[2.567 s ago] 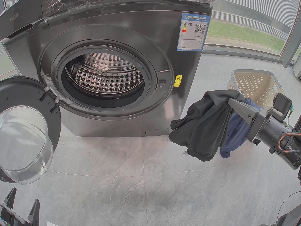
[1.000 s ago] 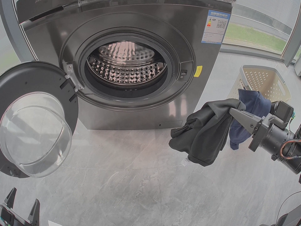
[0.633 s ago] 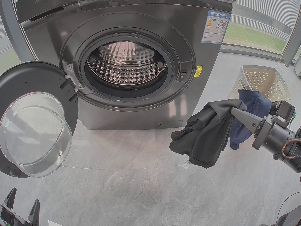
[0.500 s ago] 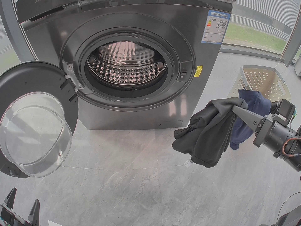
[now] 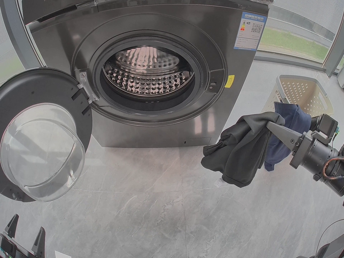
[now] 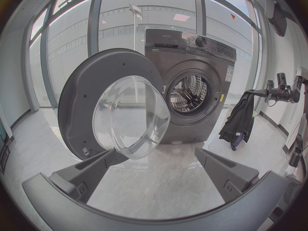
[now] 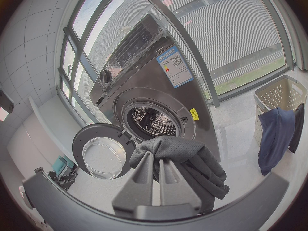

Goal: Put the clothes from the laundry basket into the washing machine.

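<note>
pinching a dark garment (image 5: 240,151), right pincer (image 5: 269,123) near the laundry basket (image 5: 304,79), left pincer (image 6: 154,150) spread, washing machine (image 5: 150,18) door (image 5: 39,90) open

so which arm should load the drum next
Right. The right claw is shut on the dark garment, hanging just right of the washing machine. The left claw is open and empty, low by the door.

Energy label (image 5: 250,31), yellow sticker (image 5: 230,81), on washing machine (image 5: 161,18)
</note>
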### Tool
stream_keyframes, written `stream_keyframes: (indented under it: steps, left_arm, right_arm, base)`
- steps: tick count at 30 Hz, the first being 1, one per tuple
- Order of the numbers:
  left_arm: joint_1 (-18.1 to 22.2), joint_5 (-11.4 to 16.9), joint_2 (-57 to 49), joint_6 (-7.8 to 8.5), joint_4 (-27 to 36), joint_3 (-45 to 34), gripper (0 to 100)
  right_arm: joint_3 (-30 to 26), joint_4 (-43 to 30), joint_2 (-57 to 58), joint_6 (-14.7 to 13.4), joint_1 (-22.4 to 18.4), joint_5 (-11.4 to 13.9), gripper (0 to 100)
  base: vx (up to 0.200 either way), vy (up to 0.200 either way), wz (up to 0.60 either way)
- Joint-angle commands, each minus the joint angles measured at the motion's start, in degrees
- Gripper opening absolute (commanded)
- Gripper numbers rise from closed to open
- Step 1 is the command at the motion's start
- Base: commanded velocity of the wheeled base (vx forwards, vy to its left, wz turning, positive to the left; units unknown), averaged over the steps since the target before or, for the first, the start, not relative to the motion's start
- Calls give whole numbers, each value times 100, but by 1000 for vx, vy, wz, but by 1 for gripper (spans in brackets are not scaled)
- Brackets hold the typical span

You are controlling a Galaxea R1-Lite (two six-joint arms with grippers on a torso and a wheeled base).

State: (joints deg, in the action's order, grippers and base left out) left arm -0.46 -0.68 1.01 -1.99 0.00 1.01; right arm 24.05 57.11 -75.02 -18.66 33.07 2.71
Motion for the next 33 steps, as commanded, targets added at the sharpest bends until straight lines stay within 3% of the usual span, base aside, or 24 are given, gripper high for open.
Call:
stream_keyframes:
  steps: [1, 28, 33]
  left_arm:
    - [2, -2, -66, -3, 0, -92, 100]
    - [2, -2, -66, 14, 0, -92, 100]
    - [11, -2, -66, 23, 0, -92, 100]
  right_arm:
    - [12, 2, -13, 3, 41, -7, 0]
    - [3, 2, -4, 3, 59, -7, 0]
    - [47, 19, -30, 3, 76, 2, 0]
  base:
    - [0, 0, 0]
    - [0, 0, 0]
    - [0, 200, 0]
